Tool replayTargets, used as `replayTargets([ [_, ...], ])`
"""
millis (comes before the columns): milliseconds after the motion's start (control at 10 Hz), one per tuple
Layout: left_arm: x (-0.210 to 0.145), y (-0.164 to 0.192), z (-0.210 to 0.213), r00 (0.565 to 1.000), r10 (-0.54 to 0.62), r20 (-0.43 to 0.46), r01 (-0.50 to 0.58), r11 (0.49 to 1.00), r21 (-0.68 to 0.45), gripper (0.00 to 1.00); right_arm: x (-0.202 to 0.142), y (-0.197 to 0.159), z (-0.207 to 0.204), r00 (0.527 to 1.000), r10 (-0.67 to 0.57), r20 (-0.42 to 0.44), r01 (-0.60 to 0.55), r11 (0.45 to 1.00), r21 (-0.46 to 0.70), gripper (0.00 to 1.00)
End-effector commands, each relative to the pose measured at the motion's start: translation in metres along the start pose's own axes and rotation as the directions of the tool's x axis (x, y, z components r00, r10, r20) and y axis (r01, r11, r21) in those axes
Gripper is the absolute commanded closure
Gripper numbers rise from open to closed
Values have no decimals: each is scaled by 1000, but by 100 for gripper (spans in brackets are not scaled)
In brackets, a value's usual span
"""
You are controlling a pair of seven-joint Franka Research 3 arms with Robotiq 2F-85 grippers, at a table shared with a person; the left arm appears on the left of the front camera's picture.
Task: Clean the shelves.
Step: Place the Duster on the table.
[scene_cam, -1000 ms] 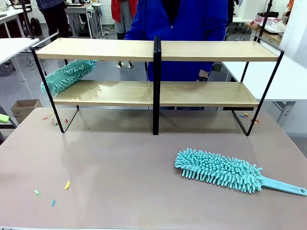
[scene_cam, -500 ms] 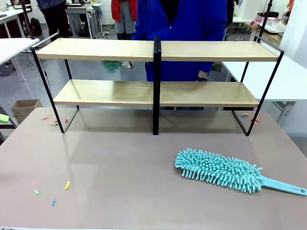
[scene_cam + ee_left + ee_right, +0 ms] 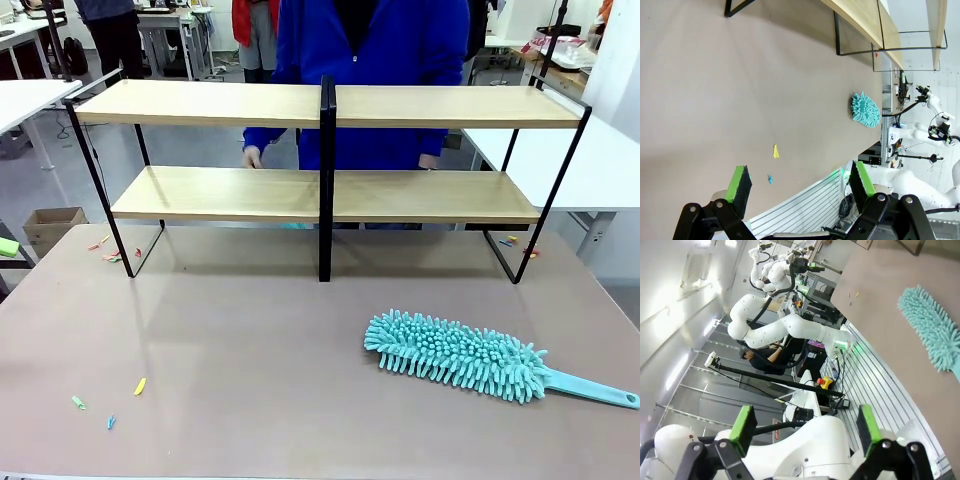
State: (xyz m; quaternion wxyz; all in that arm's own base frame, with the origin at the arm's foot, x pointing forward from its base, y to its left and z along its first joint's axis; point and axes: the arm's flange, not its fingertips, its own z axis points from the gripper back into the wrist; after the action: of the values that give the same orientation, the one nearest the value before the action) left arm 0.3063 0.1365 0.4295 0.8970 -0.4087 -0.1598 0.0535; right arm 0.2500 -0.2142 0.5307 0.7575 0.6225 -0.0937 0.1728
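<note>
Waiting stage: the duster (image 3: 460, 357) lies untouched on the table (image 3: 250, 340), in front of the shelves (image 3: 327, 180) and toward their right end.
Next move: judged, an arm must reach down and grip the handle (image 3: 592, 389).
Left gripper (image 3: 800, 182): jaws apart, empty, above the table.
Right gripper (image 3: 807, 424): jaws apart, empty.
Duster axis: long axis roughly parallel to the shelves, handle pointing right, fluffy head left.
Person (image 3: 370, 60): behind the shelves.
</note>
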Motion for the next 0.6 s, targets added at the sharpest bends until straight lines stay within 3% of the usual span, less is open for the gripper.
replayTargets([
  [0,-1,0,1,1000,-14,-2,13,1000,-11,0,-1,1,-1,1000,-2,-10,2,1000,-20,0],
  [500,-1,0,1,1000,-14,-2,13,1000,-11,0,-1,1,-1,1000,-2,-10,2,1000,-20,0],
])
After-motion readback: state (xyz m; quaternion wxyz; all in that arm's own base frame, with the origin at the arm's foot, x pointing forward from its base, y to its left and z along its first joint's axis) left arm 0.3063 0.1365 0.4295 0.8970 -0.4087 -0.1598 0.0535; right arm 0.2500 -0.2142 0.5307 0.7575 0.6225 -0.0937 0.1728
